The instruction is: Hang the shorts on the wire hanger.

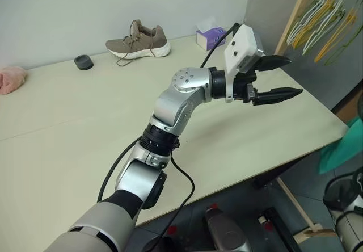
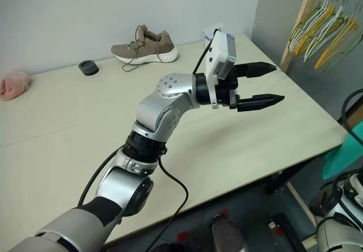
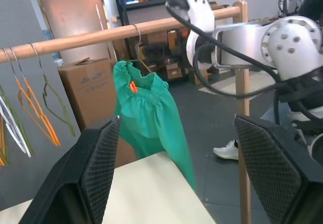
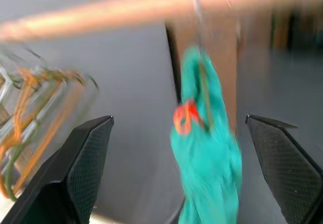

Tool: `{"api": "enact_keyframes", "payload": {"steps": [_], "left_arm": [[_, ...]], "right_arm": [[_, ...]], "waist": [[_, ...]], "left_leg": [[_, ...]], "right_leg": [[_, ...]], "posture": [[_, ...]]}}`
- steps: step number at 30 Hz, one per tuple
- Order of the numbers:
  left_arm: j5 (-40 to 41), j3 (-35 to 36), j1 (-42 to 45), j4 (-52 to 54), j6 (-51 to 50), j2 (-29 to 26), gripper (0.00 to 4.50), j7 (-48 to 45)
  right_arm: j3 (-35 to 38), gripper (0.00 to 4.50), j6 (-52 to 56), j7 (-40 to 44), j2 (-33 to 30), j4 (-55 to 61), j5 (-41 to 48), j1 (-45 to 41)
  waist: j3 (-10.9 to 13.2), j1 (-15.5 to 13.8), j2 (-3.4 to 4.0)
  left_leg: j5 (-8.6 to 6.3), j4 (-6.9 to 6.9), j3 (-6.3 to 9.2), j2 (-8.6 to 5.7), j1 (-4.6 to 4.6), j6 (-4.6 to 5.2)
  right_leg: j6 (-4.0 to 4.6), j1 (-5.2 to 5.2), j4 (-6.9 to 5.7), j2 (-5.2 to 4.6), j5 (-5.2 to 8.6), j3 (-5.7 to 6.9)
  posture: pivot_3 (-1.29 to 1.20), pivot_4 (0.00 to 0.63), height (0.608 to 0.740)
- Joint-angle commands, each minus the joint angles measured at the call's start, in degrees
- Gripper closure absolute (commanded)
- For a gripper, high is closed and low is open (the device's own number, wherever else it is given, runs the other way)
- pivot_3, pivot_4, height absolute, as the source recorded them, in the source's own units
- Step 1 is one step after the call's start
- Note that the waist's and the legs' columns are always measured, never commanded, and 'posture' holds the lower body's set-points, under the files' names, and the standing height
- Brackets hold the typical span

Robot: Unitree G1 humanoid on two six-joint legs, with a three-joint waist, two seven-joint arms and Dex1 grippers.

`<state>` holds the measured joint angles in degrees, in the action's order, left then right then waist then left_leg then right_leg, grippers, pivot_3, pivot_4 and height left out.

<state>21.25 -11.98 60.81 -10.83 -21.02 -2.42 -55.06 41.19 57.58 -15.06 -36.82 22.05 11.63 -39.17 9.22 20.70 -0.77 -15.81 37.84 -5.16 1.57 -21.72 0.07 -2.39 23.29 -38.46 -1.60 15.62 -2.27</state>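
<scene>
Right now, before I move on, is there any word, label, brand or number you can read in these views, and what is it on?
Brown cardboard box behind the wooden rail: dark printed writing on its front, too blurred to read.
Purple tissue box on the cream table: no legible print.
Tan sneaker: no readable brand.
Teal-green shorts hanging on the rail: no legible label.

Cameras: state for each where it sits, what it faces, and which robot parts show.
Head stereo views: look down over the table; left gripper open above it.
Left wrist view: faces the wooden rail, where the shorts hang on the wire hanger; own fingers apart.
Right wrist view: faces the same shorts; own fingers apart.
Shared: shorts, rail.
</scene>
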Motion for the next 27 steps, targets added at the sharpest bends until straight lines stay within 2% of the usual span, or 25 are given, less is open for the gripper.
{"api": "enact_keyframes", "payload": {"steps": [1, 6, 8, 13, 16, 18, 21, 23, 27], "left_arm": [[-0.22, 0.47, 0.47, 1.32, 0.88, -0.07, 0.70, 0.44], [-3.53, 0.88, -1.37, 0.42, 2.00, -2.28, 0.70, 3.66], [-7.20, 1.74, -3.57, -0.73, 2.28, -4.65, 0.70, 8.40], [-11.20, 8.91, -12.91, 2.35, -2.85, -10.55, 0.70, 22.63], [-14.53, 12.34, -22.25, 10.60, -5.95, -14.39, 0.70, 29.76], [-16.89, 14.46, -28.92, 16.55, -7.38, -16.06, 0.70, 34.13], [-17.78, 19.85, -38.32, 24.17, -10.82, -15.04, 0.70, 41.18], [-18.37, 21.92, -41.62, 26.42, -14.21, -13.28, 0.70, 45.50], [-19.50, 24.39, -46.45, 27.44, -12.24, -10.78, 0.70, 50.89]], "right_arm": [[-7.39, 0.03, -9.24, 3.24, -2.67, 5.88, -3.78, 2.58], [-17.51, 0.03, -18.74, 13.93, -0.81, 6.78, -1.15, 5.48], [-21.81, 0.03, -20.07, 18.65, 2.19, 6.81, 1.66, 7.49], [-31.29, 0.03, -25.60, 29.04, 8.71, 5.12, 5.62, 14.03], [-36.58, 0.03, -31.69, 34.93, 10.11, 1.47, 4.93, 17.69], [-38.77, 0.03, -34.06, 37.79, 11.89, -1.84, 5.63, 18.70], [-41.75, 0.03, -36.90, 40.64, 15.94, -8.45, 6.05, 18.29], [-43.73, 0.03, -39.63, 41.24, 17.69, -12.67, 3.87, 17.23], [-45.40, 0.03, -44.19, 39.13, 23.04, -23.67, 0.92, 12.12]], "waist": [[0.02, -0.01, -0.04], [0.09, 0.30, -0.16], [0.10, 0.44, -0.21], [0.12, -0.02, -0.25], [0.12, -0.78, -0.27], [0.13, -2.05, -0.32], [-0.04, -4.67, -0.59], [-0.07, -6.81, -0.68], [-0.13, -11.64, -0.81]], "left_leg": [[0.00, 0.00, 0.00, 0.00, 0.00, 0.00], [0.00, 0.00, 0.00, 0.01, 0.00, 0.00], [0.00, -0.01, 0.04, 0.08, 0.02, 0.00], [0.01, -0.01, 0.14, 0.21, -0.01, -0.02], [0.02, 0.03, 0.19, 0.23, -0.11, -0.05], [0.01, 0.04, 0.20, 0.21, -0.15, -0.08], [-0.01, 0.08, 0.21, 0.15, -0.16, -0.07], [-0.02, 0.12, 0.23, 0.14, -0.16, -0.05], [-0.02, 0.19, 0.24, 0.09, -0.13, -0.04]], "right_leg": [[0.00, 0.00, 0.01, 0.00, 0.00, 0.00], [-0.04, 0.00, 0.05, 0.05, -0.02, -0.04], [-0.06, -0.01, 0.06, 0.13, -0.03, -0.06], [-0.07, 0.12, -0.07, 0.22, -0.04, -0.02], [-0.06, 0.28, -0.12, 0.16, -0.04, 0.06], [-0.05, 0.28, -0.12, 0.01, -0.05, 0.11], [0.22, 0.28, -0.12, -0.30, -0.21, 0.17], [0.24, 0.27, -0.18, -0.34, -0.23, 0.26], [0.37, 0.28, -0.35, -0.40, -0.33, 0.35]], "posture": [[-0.37, 0.152, 0.740], [-0.37, 0.150, 0.740], [-0.36, 0.147, 0.740], [-0.29, 0.132, 0.740], [-0.26, 0.126, 0.740], [-0.20, 0.118, 0.740], [-0.12, 0.109, 0.740], [-0.08, 0.107, 0.740], [-0.02, 0.105, 0.740]]}}
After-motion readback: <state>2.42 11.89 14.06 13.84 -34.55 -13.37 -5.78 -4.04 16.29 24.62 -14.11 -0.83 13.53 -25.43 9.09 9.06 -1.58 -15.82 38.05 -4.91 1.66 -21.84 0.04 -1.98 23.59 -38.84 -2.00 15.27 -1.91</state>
